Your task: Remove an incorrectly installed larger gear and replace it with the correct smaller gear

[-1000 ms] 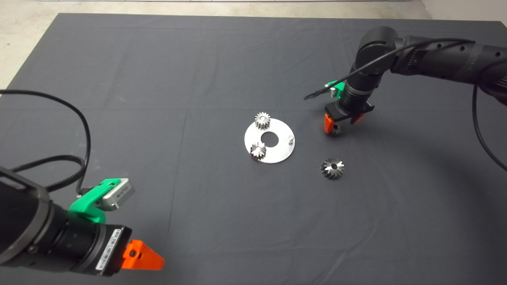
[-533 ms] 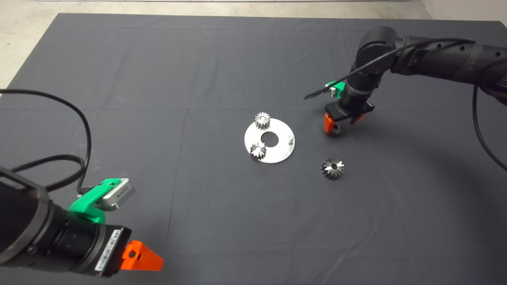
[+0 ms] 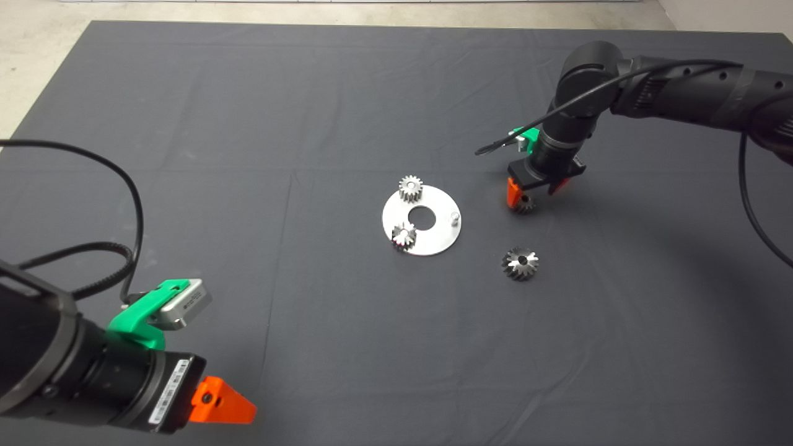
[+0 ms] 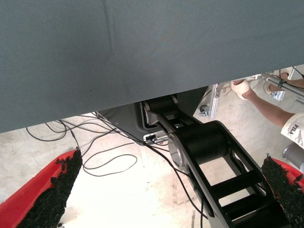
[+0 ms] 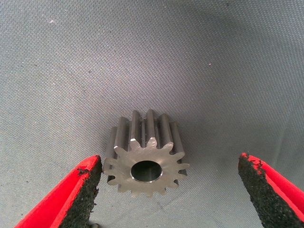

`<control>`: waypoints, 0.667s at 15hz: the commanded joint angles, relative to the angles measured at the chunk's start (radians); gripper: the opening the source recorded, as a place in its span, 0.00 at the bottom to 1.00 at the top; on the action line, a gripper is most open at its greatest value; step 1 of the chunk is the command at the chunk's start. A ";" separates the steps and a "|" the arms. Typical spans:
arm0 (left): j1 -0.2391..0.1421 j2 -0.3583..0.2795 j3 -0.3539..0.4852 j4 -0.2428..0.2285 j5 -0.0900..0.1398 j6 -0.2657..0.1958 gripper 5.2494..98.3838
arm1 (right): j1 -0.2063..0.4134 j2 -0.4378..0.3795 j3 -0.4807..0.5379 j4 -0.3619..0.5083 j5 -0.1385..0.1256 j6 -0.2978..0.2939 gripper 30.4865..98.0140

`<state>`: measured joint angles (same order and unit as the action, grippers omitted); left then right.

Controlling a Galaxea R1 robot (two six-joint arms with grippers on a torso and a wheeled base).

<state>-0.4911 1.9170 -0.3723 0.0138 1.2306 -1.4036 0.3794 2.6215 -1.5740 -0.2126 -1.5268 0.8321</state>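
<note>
Steel smaller gear (image 5: 146, 160) betw. open right gripper (image 5: 168, 190) pads.

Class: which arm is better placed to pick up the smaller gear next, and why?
Right. The right end effector is open around the smaller gear on the mat, one pad beside its teeth. The left end effector sits at the mat's near left edge.

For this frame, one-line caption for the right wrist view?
Right gripper open, straddling the smaller gear standing on the mat.
</note>
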 commanded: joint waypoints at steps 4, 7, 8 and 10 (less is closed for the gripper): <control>-0.011 -0.005 0.017 -0.020 0.001 0.003 0.99 | 0.021 0.015 0.000 -0.008 -0.010 0.012 0.67; -0.011 -0.003 0.017 -0.020 0.001 0.003 0.99 | 0.020 0.020 -0.001 -0.008 0.011 0.012 0.67; -0.011 -0.003 0.017 -0.020 0.001 0.003 0.99 | 0.020 0.021 -0.001 -0.008 0.011 0.012 0.67; -0.011 -0.002 0.017 -0.020 0.001 0.003 0.99 | 0.020 0.019 -0.001 -0.008 0.011 0.012 0.67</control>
<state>-0.4912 1.9170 -0.3723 0.0138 1.2306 -1.4036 0.3794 2.6377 -1.5740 -0.2115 -1.5183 0.8381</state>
